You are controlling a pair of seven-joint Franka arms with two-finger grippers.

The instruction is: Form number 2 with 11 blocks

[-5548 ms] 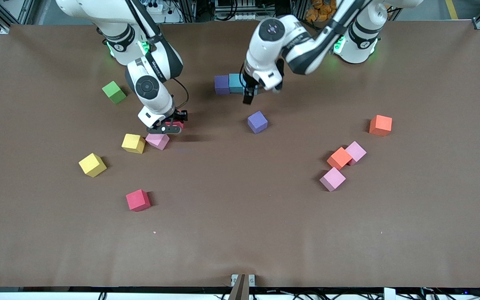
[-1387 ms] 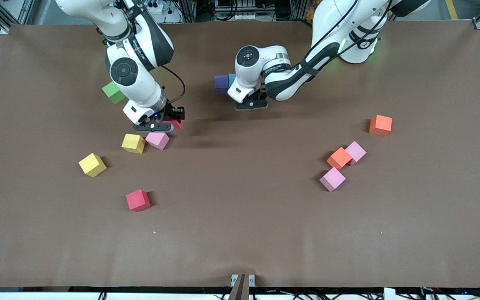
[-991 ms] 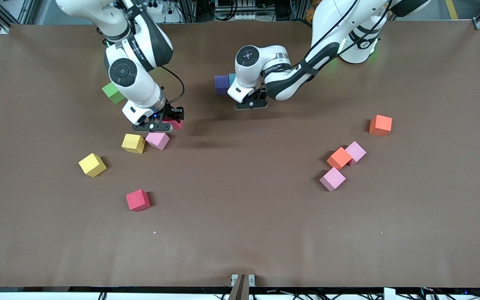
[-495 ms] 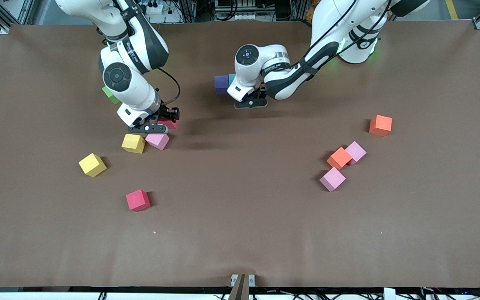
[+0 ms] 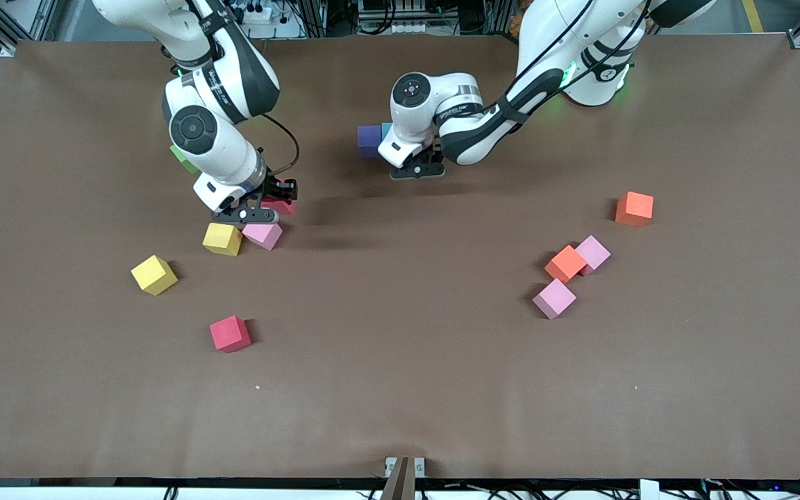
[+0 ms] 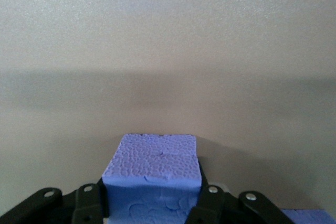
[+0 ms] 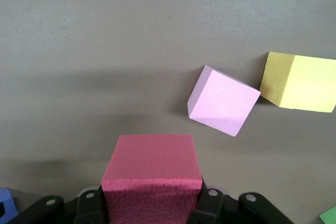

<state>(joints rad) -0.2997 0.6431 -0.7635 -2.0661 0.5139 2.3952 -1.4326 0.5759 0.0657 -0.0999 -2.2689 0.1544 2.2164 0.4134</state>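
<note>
Three cubes sit joined in a row near the robots' edge of the table: a purple block and two light blue blocks, the only part of the number 2 we can see started. We judge the task early, most cubes unplaced.

Left gripper is over the table just beside that row, clamped on a second purple block; we take it as the next piece of the 2's side, just under the top row. Right gripper is closed on a red block, over the table by a pink block and a yellow block.

Loose toward the right arm's end: another yellow block, another red block, the green cube. Toward the left arm's end: two orange blocks, two pink blocks.
</note>
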